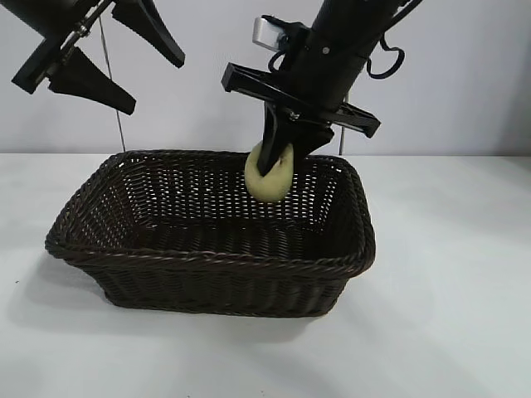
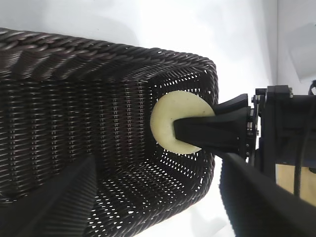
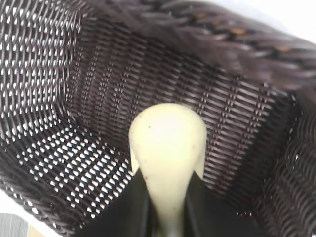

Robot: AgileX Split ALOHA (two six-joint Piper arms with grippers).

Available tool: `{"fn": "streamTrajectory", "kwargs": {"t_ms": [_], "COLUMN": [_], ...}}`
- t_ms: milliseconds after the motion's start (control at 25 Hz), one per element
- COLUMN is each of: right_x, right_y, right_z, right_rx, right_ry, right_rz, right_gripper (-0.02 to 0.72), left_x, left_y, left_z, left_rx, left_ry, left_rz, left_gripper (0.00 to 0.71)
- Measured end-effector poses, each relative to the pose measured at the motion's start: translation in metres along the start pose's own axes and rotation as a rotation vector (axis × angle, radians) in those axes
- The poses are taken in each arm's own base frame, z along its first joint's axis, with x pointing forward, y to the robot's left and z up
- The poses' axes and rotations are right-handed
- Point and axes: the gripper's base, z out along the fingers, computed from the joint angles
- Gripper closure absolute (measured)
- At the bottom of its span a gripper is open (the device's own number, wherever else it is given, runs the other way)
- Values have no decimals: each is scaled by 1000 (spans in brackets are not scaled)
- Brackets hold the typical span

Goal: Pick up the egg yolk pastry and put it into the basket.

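Right tool (image 1: 276,162) is gripping the pastry (image 1: 270,178) edge-on between its fingers, holding it inside the basket (image 1: 207,261) near the far right corner, above the woven floor and not touching it. Left tool (image 1: 116,62) is hanging released above the basket's left end. Basket is sitting on the table (image 1: 448,315).

Matte black throughout. Tapered wedge fingers on left gripper (image 1: 124,70), thin cable alongside. Flat crossbar above right gripper (image 1: 279,159), looped black cable at two o'clock, small silver-white block at ten.
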Motion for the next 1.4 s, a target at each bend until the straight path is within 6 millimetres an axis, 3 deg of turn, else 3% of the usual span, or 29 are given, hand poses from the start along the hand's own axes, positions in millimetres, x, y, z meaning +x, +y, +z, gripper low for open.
{"fn": "streamTrajectory", "kwargs": {"t_ms": [120,360,720,1080,1240,1400], "right_x": [0,-2,-20,-38,-41,-41], "right_y": [0,3,16,-33,-49,-51], "right_z": [0,-6,-47,-92,-101,-103], "right_rx": [0,-6,-30,-126,-164,-174], "right_ry": [0,9,-29,-140,-171,-176], "right_rz": [-7,-18,-66,36,68,76], "right_gripper": [231,217,216,216,216,216], "left_x": [0,0,0,0,0,0], "left_y": [0,0,0,0,0,0], "left_z": [0,0,0,0,0,0], "left_rx": [0,0,1,0,0,1], "left_ry": [0,0,1,2,2,3], "left_rz": [0,0,0,1,1,1], "left_gripper": [198,198,198,198,198,198]}}
